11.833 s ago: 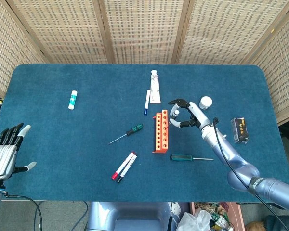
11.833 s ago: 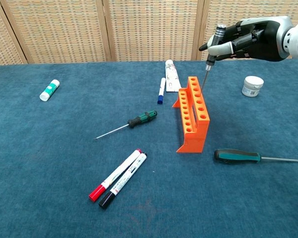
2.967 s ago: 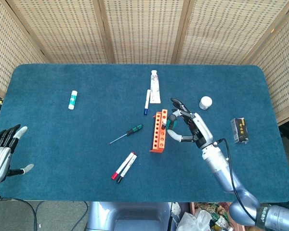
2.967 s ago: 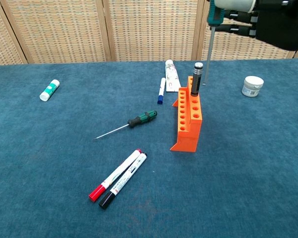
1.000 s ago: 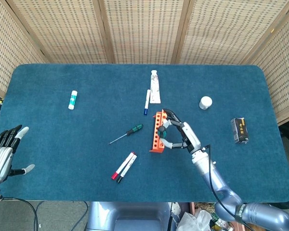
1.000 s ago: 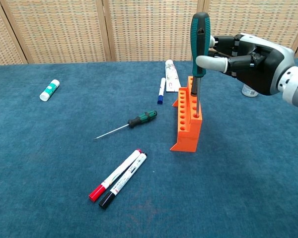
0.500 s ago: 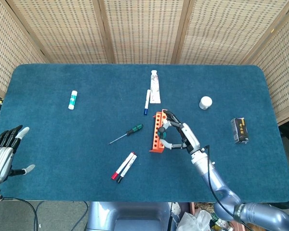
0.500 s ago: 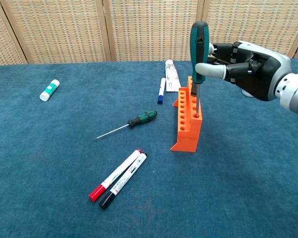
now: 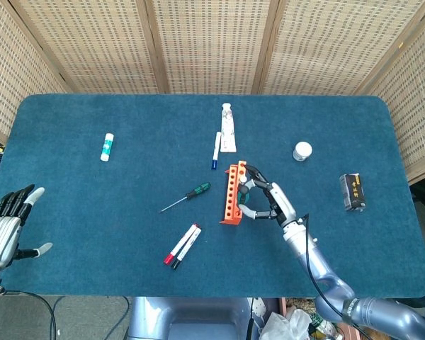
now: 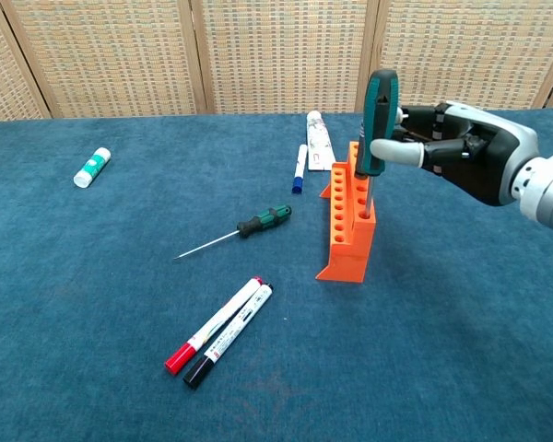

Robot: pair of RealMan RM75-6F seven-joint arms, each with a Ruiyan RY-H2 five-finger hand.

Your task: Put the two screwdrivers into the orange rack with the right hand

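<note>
The orange rack (image 10: pixel 350 221) (image 9: pixel 234 193) stands upright mid-table. My right hand (image 10: pixel 456 152) (image 9: pixel 267 201) reaches in from the right and pinches the handle of a large green-and-black screwdriver (image 10: pixel 380 115). That screwdriver stands upright with its shaft down in a hole at the rack's near end. A smaller green-handled screwdriver (image 10: pixel 265 219) (image 9: pixel 196 190) lies flat on the cloth to the left of the rack. My left hand (image 9: pixel 7 227) rests at the table's near left edge, holding nothing, its fingers apart.
A red and a black marker (image 10: pixel 221 331) lie near the front. A blue pen (image 10: pixel 300 168) and a white tube (image 10: pixel 318 138) lie behind the rack. A glue stick (image 10: pixel 91 167) lies far left. At right are a white jar (image 9: pixel 302 151) and a black box (image 9: pixel 352 192).
My right hand has lowered the large screwdriver, so its handle sits lower and its shaft deeper in the rack hole. The left hand and the other objects have not moved.
</note>
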